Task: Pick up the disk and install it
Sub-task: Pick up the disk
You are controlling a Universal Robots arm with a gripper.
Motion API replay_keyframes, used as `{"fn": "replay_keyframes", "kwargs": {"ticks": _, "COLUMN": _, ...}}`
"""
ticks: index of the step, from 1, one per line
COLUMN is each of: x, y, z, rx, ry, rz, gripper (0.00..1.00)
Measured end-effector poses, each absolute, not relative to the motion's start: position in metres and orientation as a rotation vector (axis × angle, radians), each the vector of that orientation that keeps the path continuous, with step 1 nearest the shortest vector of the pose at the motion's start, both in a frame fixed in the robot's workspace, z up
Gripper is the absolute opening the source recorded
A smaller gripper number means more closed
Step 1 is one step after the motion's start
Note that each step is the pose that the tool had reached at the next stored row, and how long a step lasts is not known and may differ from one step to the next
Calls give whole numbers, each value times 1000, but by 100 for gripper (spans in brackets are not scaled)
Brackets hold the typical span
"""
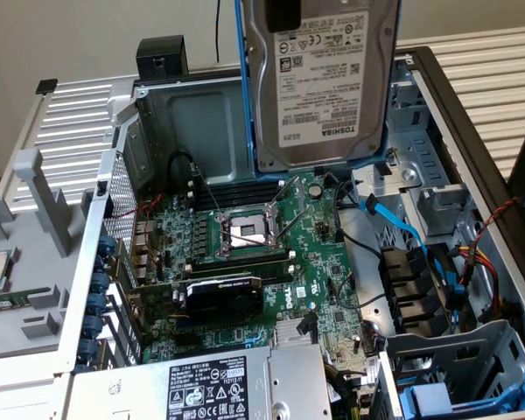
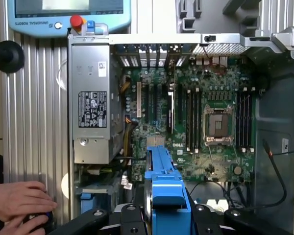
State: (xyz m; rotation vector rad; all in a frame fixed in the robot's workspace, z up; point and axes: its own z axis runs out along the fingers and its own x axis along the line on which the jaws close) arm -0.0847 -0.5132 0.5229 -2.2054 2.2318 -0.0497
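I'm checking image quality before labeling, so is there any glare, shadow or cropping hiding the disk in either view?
Exterior view: the disk is evenly lit, its label readable, but the frame's top cuts it off. Wrist view: only its blue carrier edge shows, sharp, above the gripper; the motherboard is clear, without glare.

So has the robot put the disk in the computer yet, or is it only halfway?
About halfway. Picking up looks done: the disk, in its blue frame, hangs in the air above the open computer case, and in the wrist view the gripper is closed on it. Installing is what is left: the disk is not in any slot, only over the motherboard. A person's hand rests beside the case.
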Motion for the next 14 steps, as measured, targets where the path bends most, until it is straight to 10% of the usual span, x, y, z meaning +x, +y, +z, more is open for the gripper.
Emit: {"fn": "replay_keyframes", "kwargs": {"ticks": 14, "x": -45, "y": -553, "z": 523, "rx": -2209, "ry": 2235, "rz": -44, "gripper": 37}}
